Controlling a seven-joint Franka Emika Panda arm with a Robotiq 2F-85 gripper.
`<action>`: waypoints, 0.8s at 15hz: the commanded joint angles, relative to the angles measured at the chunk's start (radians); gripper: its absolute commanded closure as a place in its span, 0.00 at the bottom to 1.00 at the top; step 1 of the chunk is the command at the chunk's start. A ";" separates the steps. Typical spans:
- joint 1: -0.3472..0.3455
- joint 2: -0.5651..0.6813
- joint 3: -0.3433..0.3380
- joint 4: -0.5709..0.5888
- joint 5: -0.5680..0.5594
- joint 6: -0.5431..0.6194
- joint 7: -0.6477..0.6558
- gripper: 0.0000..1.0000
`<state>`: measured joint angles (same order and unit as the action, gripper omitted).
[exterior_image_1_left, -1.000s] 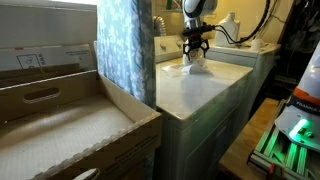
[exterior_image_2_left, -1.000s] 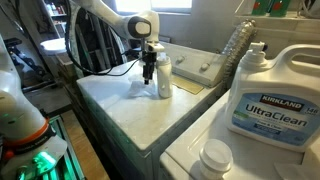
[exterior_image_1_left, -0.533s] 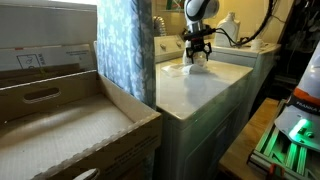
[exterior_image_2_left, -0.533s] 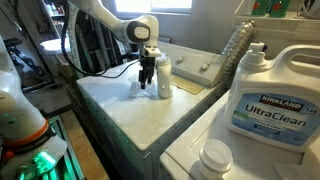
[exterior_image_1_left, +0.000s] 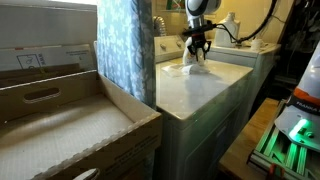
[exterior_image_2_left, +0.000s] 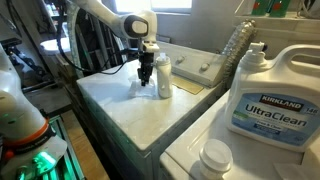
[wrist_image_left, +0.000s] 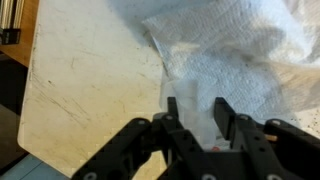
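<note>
A robot arm reached down over the flat white top of a washing machine (exterior_image_2_left: 118, 112). Its gripper (exterior_image_2_left: 146, 76) pointed straight down, with the fingertips at or just above a crumpled white paper towel (exterior_image_2_left: 134, 89) lying on that top.

In the wrist view, the gripper (wrist_image_left: 197, 122) came in from the bottom edge. Its two dark fingers (wrist_image_left: 172, 112) stood fairly close together with a narrow gap between them. The paper towel (wrist_image_left: 240, 60) spread across the upper right of that view, and its lower edge ran down into the gap between the fingers. The jaws were neither wide open nor fully closed, and I could not tell whether they were already pinching the towel or only straddling it. To the left of the towel, the machine's top (wrist_image_left: 85, 85) was bare and lightly scuffed.

In an exterior view, a small white bottle (exterior_image_2_left: 163, 76) stood upright just beside the gripper. A large detergent jug (exterior_image_2_left: 272, 92) with a blue label stood in the foreground on a second machine, well apart from the arm, with a round white cap (exterior_image_2_left: 213, 157) near it.

In an exterior view, the gripper (exterior_image_1_left: 196, 54) hung over the towel (exterior_image_1_left: 188, 69) towards the back of the machine's top (exterior_image_1_left: 195, 92). A blue patterned curtain (exterior_image_1_left: 125, 50) hung nearby, and an open cardboard box (exterior_image_1_left: 60, 125) filled the foreground.
</note>
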<state>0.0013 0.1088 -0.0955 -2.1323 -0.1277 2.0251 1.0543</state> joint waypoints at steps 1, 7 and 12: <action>-0.004 -0.091 0.010 -0.031 -0.046 -0.115 0.023 0.90; -0.023 -0.120 0.018 -0.027 -0.149 -0.169 0.017 0.57; -0.048 -0.109 0.006 -0.096 -0.231 -0.053 0.006 0.20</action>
<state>-0.0231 0.0086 -0.0878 -2.1652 -0.3246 1.9015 1.0591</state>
